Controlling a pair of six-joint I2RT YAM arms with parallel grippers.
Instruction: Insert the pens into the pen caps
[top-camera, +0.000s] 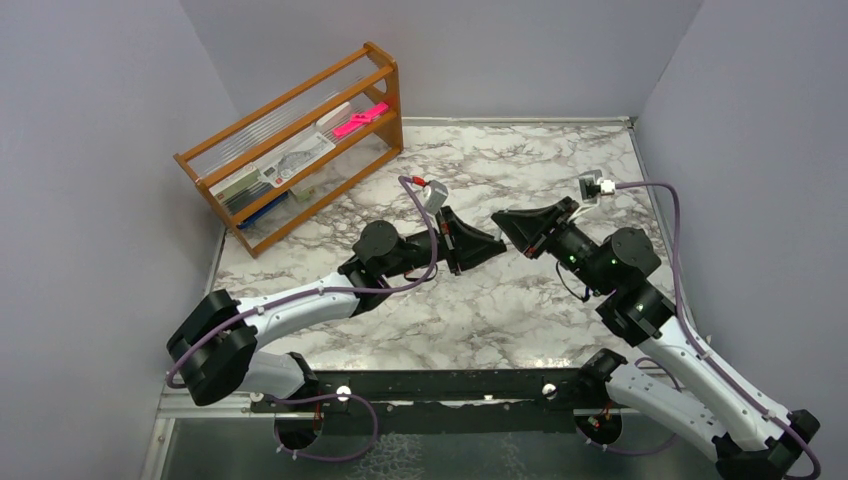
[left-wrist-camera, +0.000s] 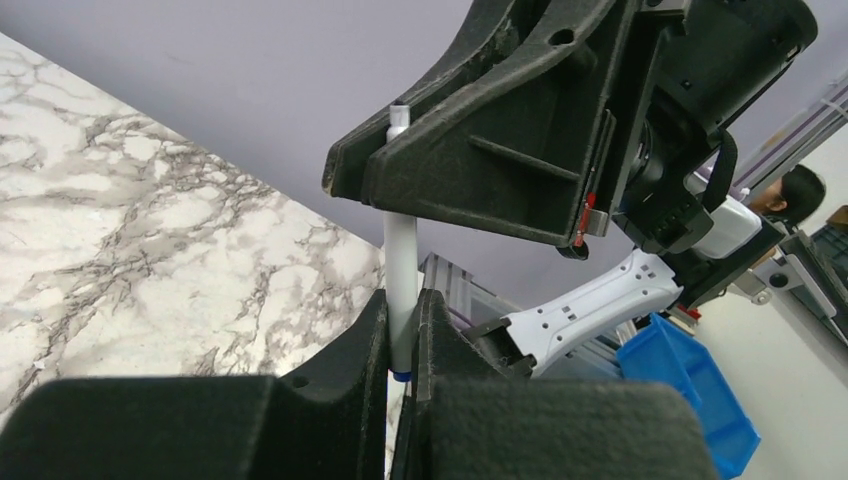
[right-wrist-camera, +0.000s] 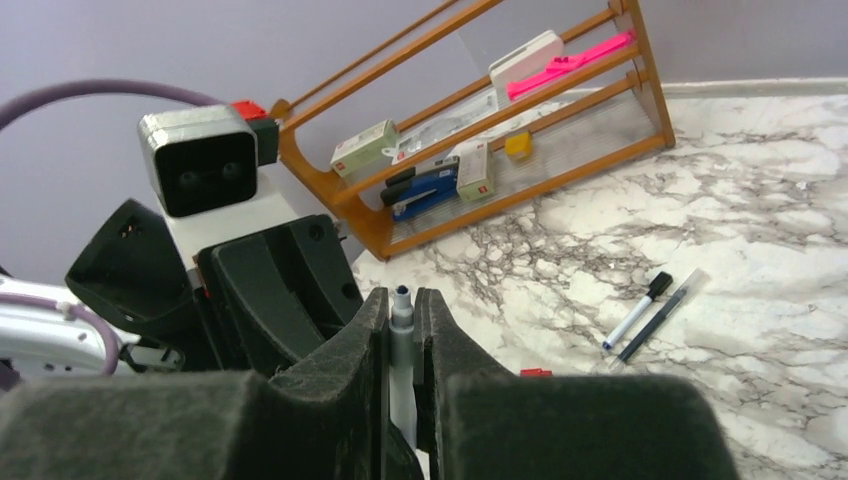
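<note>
One white pen (left-wrist-camera: 401, 250) is held in the air over the marble table (right-wrist-camera: 760, 200), spanning the two grippers, which are met tip to tip at the middle. Its blue-banded end is clamped between the closed fingers of the left gripper (left-wrist-camera: 403, 297). The other end is pinched tight by the right gripper (right-wrist-camera: 402, 296), with a small dark tip left showing just past the fingers. Two further pens are laid side by side on the table, a black-capped pen (right-wrist-camera: 637, 312) and a dark pen (right-wrist-camera: 660, 317), well apart from the wooden rack (right-wrist-camera: 650, 80).
</note>
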